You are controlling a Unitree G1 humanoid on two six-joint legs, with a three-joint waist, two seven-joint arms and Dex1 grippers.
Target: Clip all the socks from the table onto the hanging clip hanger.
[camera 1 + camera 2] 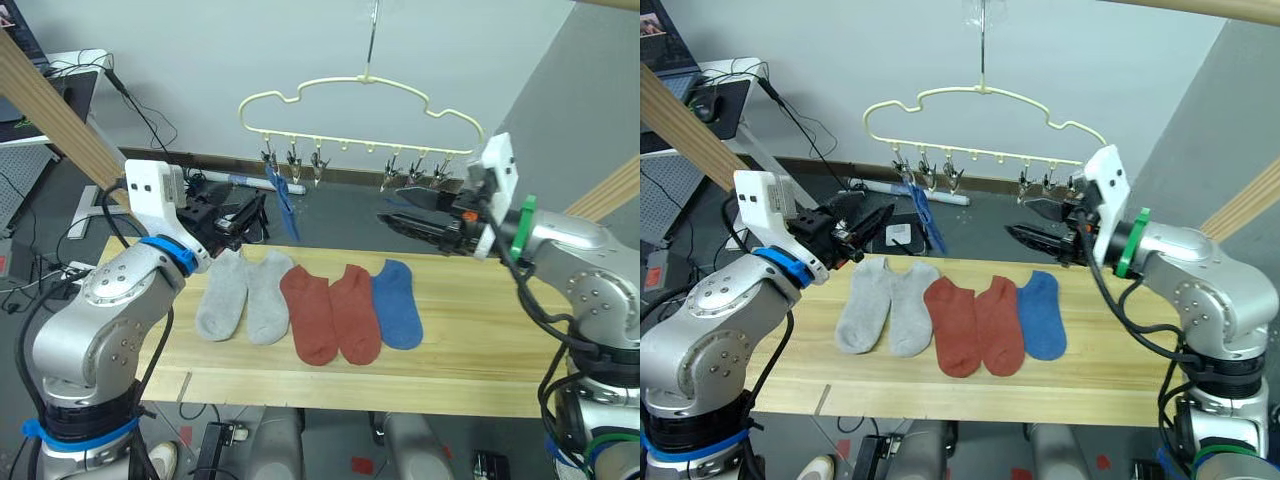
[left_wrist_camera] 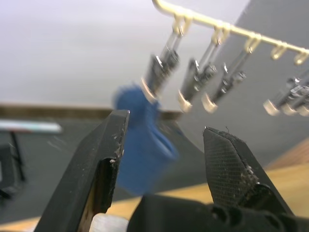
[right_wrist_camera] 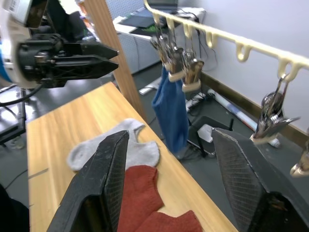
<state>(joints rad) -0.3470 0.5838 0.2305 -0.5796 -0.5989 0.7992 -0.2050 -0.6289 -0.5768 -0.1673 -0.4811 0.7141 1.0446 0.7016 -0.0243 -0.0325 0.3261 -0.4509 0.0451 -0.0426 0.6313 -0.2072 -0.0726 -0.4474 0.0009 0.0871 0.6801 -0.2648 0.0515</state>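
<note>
The pale-yellow clip hanger (image 1: 367,78) hangs above the table's far edge. One blue sock (image 1: 284,205) dangles from its leftmost clip. On the table (image 1: 480,340) lie two grey socks (image 1: 245,295), two rust red socks (image 1: 330,312) and one blue sock (image 1: 397,303), side by side. My left gripper (image 1: 258,208) is open and empty, just left of the hanging blue sock (image 2: 142,140). Over on the other side, my right gripper (image 1: 390,205) is also open and empty, a little below the right-hand clips (image 1: 415,168).
Slanted wooden frame poles run at the left (image 1: 50,110) and right (image 1: 610,195). Cables and a desk leg (image 1: 85,200) sit on the floor at the left. Beyond the table a white tube (image 1: 940,195) lies on the floor.
</note>
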